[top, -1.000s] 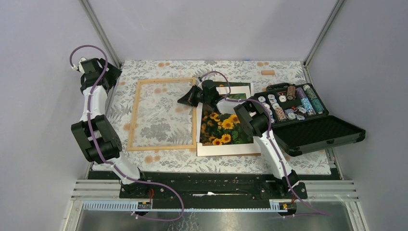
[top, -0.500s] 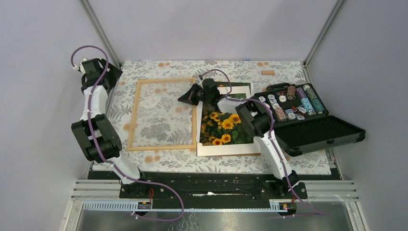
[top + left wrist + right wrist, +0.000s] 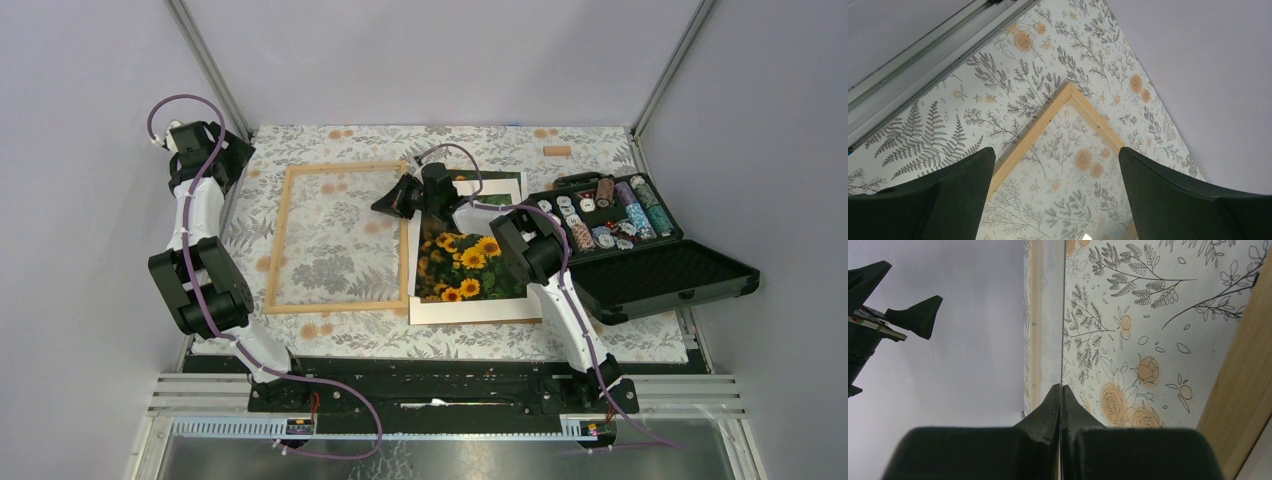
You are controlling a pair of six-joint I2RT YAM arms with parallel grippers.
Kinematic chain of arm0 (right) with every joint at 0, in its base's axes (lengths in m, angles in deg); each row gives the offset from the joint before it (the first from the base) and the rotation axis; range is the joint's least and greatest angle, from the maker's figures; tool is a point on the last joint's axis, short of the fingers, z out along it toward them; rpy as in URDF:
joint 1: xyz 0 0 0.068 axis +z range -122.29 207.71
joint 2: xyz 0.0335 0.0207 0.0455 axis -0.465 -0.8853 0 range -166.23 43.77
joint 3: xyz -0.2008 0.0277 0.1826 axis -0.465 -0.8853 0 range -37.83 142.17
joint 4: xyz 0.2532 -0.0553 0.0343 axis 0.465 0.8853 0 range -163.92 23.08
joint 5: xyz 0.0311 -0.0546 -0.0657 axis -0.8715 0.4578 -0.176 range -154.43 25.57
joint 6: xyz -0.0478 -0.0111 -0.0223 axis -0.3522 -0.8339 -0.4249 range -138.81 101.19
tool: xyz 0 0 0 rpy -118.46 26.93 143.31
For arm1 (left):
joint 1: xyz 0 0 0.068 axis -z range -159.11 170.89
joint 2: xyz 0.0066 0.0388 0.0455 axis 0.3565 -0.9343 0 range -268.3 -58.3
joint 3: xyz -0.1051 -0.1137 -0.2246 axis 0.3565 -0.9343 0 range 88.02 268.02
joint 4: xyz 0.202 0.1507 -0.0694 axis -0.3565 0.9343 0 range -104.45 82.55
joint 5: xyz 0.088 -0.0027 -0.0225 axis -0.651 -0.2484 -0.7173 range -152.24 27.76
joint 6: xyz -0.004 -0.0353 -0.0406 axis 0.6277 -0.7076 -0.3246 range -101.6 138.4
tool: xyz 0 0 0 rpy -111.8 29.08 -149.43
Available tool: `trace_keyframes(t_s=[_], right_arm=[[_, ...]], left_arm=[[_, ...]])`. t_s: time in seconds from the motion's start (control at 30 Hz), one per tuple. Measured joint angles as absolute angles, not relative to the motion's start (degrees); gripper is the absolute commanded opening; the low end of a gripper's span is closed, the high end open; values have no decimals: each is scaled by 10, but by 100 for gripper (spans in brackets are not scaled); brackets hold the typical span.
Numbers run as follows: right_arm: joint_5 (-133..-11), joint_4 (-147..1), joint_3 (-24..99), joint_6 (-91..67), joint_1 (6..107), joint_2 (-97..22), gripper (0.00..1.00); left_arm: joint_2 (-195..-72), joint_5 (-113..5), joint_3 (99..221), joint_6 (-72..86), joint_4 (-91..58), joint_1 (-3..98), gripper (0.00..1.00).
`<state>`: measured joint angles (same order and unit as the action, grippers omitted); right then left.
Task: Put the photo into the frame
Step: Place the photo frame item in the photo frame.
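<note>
Right gripper (image 3: pixel 1062 388): clenched tight, pads flush. It sits low over the right rail of the frame (image 3: pixel 280 240), toward its far end. A hair-thin sheet edge runs forward from the seam between the pads. Whether that is a corner of the photo or the clear pane, I cannot tell from the wrist view.

Left gripper (image 3: pixel 1055 150): released, spread wide, grasping nothing. It hovers above the frame's far-left corner, near the far-left corner of the worktop (image 3: pixel 450 342). Judgement: parked there out of the way, too high to steady the frame should it slide.

The photo (image 3: pixel 462 265): sunflower print, thin sheet, its far end hidden under the right arm. It lies on a white card mat (image 3: pixel 470 311) near the worktop's middle, just beside the frame's right rail, between that rail and an open black case (image 3: pixel 660 275) at the right edge. Not in the frame yet.

Frame: thin pale wood, rectangular, lying flat toward the left edge. The fern-and-rose cloth shows through it. Judgement: light rails on smooth cloth will probably shift easily.
</note>
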<state>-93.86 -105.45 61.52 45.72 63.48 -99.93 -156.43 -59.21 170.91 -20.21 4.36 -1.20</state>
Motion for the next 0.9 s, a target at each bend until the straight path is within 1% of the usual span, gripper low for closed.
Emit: trace_keyframes(t_s=[0.9], right_arm=[[-950,-1055,629,457,628,-1004,0]], left_arm=[[-1564,-591,1709,-202,44,-11,99]])
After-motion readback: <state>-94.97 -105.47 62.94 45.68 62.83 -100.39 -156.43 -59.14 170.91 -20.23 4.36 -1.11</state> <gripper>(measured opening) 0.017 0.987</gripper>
